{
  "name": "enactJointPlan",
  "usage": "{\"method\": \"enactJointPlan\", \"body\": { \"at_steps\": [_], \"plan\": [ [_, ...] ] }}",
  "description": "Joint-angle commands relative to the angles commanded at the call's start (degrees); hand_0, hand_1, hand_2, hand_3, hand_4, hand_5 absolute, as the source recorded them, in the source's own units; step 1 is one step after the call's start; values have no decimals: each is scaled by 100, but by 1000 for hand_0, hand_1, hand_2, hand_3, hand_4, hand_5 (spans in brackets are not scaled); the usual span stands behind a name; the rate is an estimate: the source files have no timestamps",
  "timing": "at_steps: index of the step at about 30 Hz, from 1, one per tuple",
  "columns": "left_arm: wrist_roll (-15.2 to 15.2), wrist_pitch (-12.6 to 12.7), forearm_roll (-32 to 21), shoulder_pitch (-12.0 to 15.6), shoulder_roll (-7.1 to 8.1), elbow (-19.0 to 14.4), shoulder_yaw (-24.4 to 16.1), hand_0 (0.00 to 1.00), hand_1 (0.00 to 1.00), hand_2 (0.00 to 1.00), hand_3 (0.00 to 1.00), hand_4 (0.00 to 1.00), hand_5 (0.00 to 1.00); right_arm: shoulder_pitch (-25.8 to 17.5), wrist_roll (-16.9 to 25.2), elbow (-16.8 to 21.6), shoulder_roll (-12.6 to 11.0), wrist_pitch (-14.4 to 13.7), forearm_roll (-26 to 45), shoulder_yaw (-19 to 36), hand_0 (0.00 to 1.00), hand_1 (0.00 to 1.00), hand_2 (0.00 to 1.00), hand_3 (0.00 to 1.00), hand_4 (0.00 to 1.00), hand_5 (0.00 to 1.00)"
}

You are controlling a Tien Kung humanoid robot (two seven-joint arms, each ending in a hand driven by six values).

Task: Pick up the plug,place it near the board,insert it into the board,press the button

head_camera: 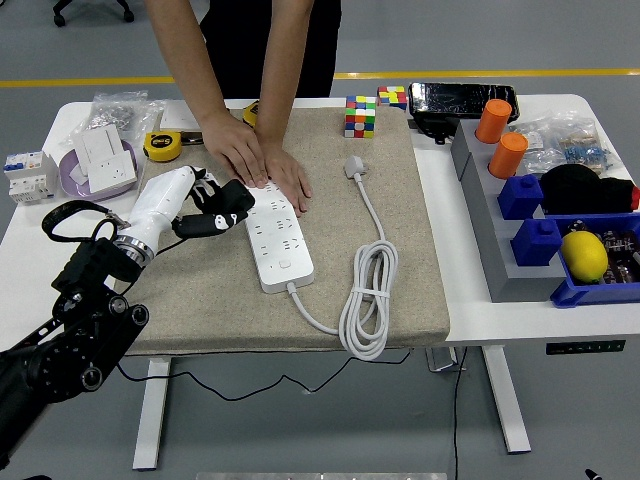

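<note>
The task seems to be under way: the left hand has picked up the black plug. The strip's own white plug (354, 166) lies free on the beige mat (400, 270), at the far side and to the right of the white power strip (273, 235), and no hand is on it. Its white cable (366, 300) runs toward the near side and ends in a coil near the strip's near end. No plug sits in any socket of the strip, so inserting and pressing the button (285, 265) are both not yet done, as I judge. The left hand (212, 208) hovers just beside the left edge of the strip, over the mat; its dark fingers are loosely bent and hold the black plug. It is well apart from the white plug, with the strip between them. The right hand is not in the picture. A person at the far side presses both hands (262, 170) flat on the far end of the strip, apparently to keep it in place.
</note>
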Motion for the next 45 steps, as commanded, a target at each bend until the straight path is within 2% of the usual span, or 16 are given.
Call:
{"method": "enactJointPlan", "body": {
  "at_steps": [2, 10, 12, 16, 22, 28, 45],
  "plan": [
    [-9, -13, -78, -120, 125, -67, 263, 534, 381, 287, 333, 467, 2, 11, 5, 0, -6, -2, 17, -9, 823, 754, 753, 792, 998, 919],
    [15, -82, -94, -525, 355, -1, 1095, 525, 381, 281, 311, 431, 2, 28, -3, 0, -24, 1, 16, -13, 823, 754, 753, 792, 998, 920],
    [30, -85, -71, -651, 398, 33, 1373, 525, 381, 281, 311, 431, 2, 35, -6, 0, -34, 3, 8, -15, 823, 754, 753, 792, 998, 920],
    [16, -31, -30, -738, 382, 177, 1548, 517, 377, 283, 306, 418, 2, 43, -8, 0, -38, 8, -9, -21, 823, 754, 753, 792, 998, 920],
    [-65, 118, -15, -838, 294, 690, 1638, 514, 382, 283, 309, 407, 2, 62, -9, 0, -43, 14, -25, -38, 822, 754, 754, 792, 998, 919],
    [-133, 268, 25, -878, 301, 981, 1641, 512, 386, 286, 311, 409, 2, 50, -21, 0, -66, 15, -37, -33, 820, 754, 753, 791, 998, 920],
    [-190, 342, 132, -936, 286, 1102, 1692, 508, 399, 292, 314, 414, 2, 70, -16, 0, -68, 14, -28, -31, 821, 754, 753, 792, 998, 920]
  ]
}}
